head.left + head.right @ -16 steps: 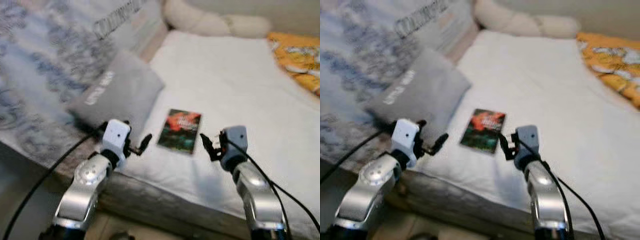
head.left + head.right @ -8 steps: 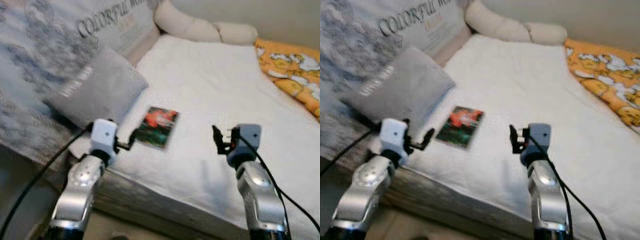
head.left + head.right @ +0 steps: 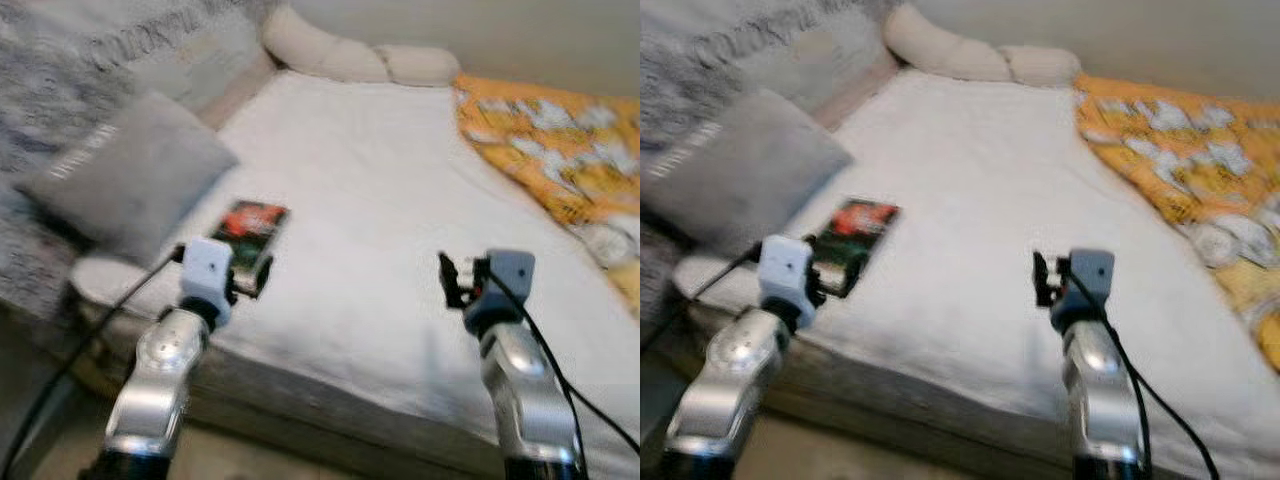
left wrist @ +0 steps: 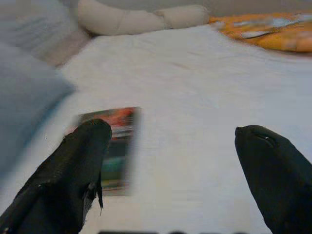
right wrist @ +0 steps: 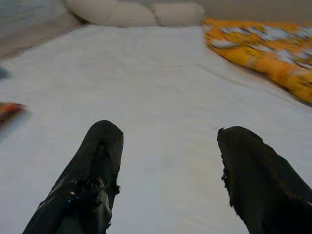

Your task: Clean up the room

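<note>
- Book: small, dark cover with red, lying flat on the white bed near its front edge, not yet picked up.
- Left gripper: jaws apart, hovering just before the book.
- Right gripper: jaws apart over bare sheet, well apart from the book.
- Farther back: grey pillow, orange blanket; tidying looks barely begun.

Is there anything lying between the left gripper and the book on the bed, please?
Nothing visible does. The left gripper is open just short of the book, which lies flat on the white sheet. The grey pillow sits off to the side, not in the path.
</note>
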